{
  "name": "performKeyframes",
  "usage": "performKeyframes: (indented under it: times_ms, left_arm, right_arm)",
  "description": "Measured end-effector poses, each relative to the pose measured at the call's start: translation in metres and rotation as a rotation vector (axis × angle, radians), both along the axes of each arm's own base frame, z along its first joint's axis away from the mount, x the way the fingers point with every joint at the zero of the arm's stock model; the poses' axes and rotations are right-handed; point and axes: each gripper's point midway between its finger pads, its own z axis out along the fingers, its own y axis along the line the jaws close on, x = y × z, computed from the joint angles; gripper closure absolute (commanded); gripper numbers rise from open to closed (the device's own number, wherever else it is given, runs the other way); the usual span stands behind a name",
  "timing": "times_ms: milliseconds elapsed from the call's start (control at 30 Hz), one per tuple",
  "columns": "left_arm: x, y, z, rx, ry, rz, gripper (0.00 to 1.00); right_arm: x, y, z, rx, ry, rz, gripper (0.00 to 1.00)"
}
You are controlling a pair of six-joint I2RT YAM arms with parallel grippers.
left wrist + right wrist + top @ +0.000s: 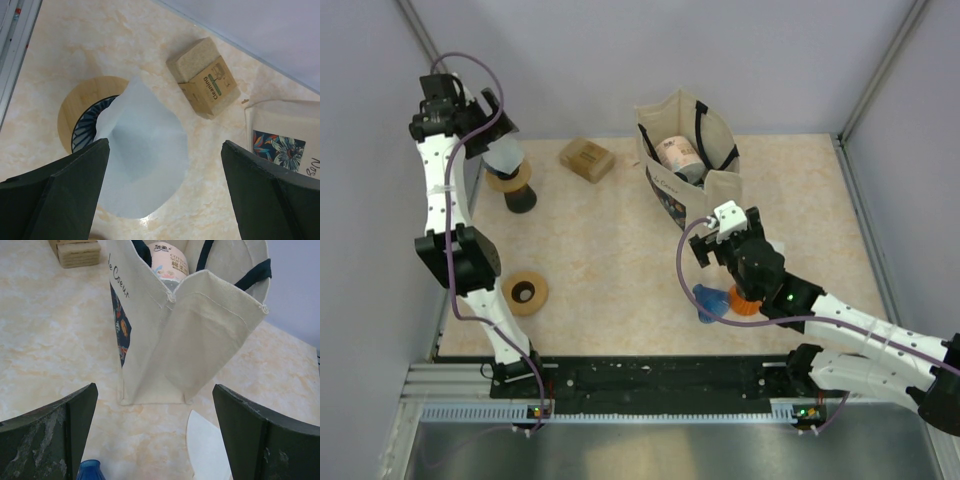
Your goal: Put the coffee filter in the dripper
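Note:
The white paper coffee filter (142,155) rests tilted on the dripper (82,120), a wooden ring around a dark ribbed cone, and hides the dripper's right side. In the top view the filter (505,155) sits above the dripper (512,185) at the far left. My left gripper (166,145) hangs open above the filter, its fingers (55,195) on either side of it and apart from it. From above, the left gripper (498,125) shows at the back left. My right gripper (155,387) is open and empty in front of the tote bag.
A cream tote bag (685,150) with a tissue roll inside stands at the back centre. A brown box (587,158) lies left of it. A second wooden ring (525,292) sits near the left arm's base. Blue (710,300) and orange (745,303) items and a white paper (207,447) lie under the right arm.

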Motion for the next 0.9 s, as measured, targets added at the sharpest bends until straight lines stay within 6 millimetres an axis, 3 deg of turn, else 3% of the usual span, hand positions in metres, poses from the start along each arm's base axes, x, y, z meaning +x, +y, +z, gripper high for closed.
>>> performKeyframes:
  times_ms: [300, 900]
  left_arm:
    - [0.000, 0.017, -0.020, -0.006, 0.043, 0.020, 0.01]
    - [0.001, 0.002, -0.023, -0.050, 0.033, -0.064, 0.01]
  right_arm:
    - [0.001, 0.001, -0.003, -0.010, 0.006, 0.000, 0.01]
    - [0.001, 0.001, -0.005, -0.022, 0.009, 0.001, 0.01]
